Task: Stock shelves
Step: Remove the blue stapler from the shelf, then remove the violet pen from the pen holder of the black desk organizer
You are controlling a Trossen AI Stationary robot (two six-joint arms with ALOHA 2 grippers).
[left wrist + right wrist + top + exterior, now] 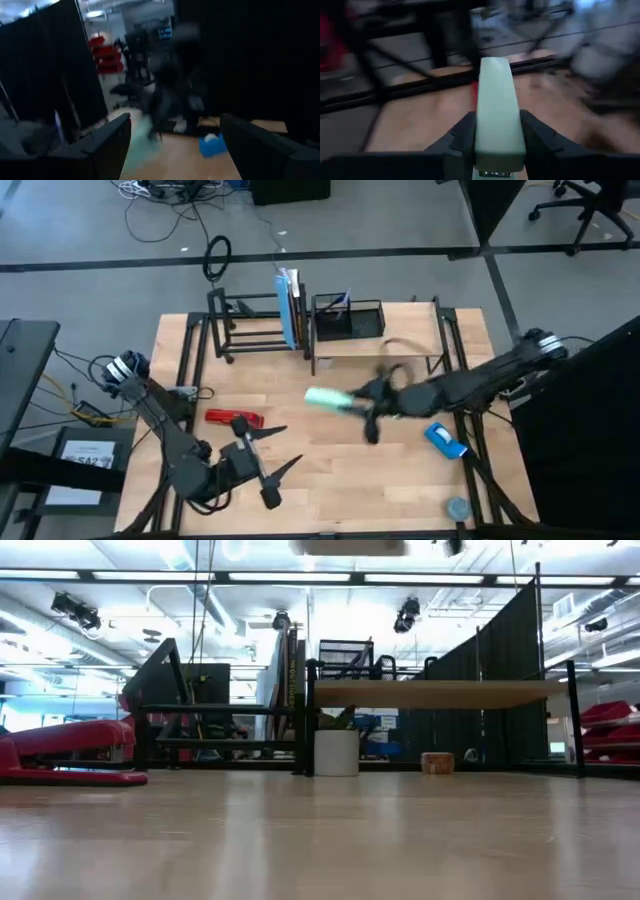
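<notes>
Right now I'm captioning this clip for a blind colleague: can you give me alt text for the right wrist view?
The right gripper holds a pale green stapler between its dark fingers, pointing away from the camera above the wooden table. Beyond it, blurred, stands the black tube-frame rack.

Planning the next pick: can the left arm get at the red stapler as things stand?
Probably yes. The left claw is open and empty, the red stapler lies in the open on the table close by, and the right claw, holding the green stapler, is off to the side.
</notes>
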